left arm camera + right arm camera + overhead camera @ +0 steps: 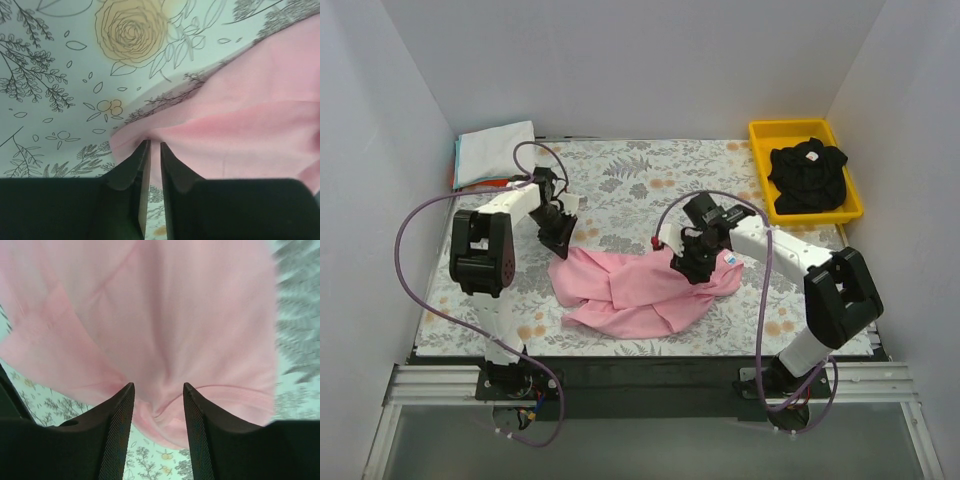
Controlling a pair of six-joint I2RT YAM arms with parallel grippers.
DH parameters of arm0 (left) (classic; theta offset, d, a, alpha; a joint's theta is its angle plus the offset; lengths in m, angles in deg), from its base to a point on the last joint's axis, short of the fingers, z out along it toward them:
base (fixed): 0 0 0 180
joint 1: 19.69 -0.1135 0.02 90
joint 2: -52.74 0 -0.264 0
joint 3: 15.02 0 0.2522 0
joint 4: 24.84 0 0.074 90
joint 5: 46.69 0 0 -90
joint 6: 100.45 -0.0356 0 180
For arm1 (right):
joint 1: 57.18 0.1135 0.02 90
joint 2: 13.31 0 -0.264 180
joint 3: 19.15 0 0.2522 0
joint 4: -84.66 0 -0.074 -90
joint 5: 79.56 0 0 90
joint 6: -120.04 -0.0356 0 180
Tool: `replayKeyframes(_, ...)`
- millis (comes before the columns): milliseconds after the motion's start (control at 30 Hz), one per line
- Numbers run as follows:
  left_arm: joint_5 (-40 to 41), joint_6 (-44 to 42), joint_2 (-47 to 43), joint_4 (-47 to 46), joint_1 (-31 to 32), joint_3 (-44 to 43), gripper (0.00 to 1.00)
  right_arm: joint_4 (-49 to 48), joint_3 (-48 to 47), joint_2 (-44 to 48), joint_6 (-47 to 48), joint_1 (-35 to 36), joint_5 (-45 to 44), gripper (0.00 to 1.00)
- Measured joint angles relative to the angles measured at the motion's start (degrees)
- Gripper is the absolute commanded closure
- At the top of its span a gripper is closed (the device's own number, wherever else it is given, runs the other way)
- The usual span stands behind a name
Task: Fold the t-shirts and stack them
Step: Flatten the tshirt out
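The light pink t-shirt [630, 290] lies crumpled on the near half of the desk [650, 365], on the floral cloth [640, 170], between my two arms. My left pincer [155, 145] sits at the shirt's upper left edge, slightly open, with nothing held between the fingers. My right pincer [158, 386] is moving above the shirt's right side. Its jaws stand about half apart with the pink cloth lying below them, not squeezed. Further back, in the far left corner, sits a folded stack [495, 152], white on top with pale blue and orange edges beneath. In the far right corner, the black t-shirt [808, 178] lies bunched in the yellow tray [790, 125].
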Motion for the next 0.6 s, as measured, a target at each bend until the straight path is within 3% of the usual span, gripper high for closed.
replayKeyframes(100, -3.3, 1.0, -0.3, 0.9, -0.3, -2.3, 0.71, 0.6, -8.5, 0.4, -2.0, -0.3, 4.4, 0.54)
replayKeyframes(233, -9.5, 1.2, -1.4, 4.7, -1.9, -3.3, 0.69, -1.6, -14.7, 2.6, -4.7, 3.0, 7.3, 0.60)
replayKeyframes(367, -13.1, 1.2, -2.3, 7.7, -4.4, -3.1, 0.66, -3.4, -15.1, 2.1, -6.1, 11.7, 6.4, 0.61)
replayKeyframes(600, -16.2, 0.5, -3.0, 10.3, -5.8, 0.5, 0.68, -7.5, -7.9, -2.7, -5.8, 23.3, -2.5, 0.42)
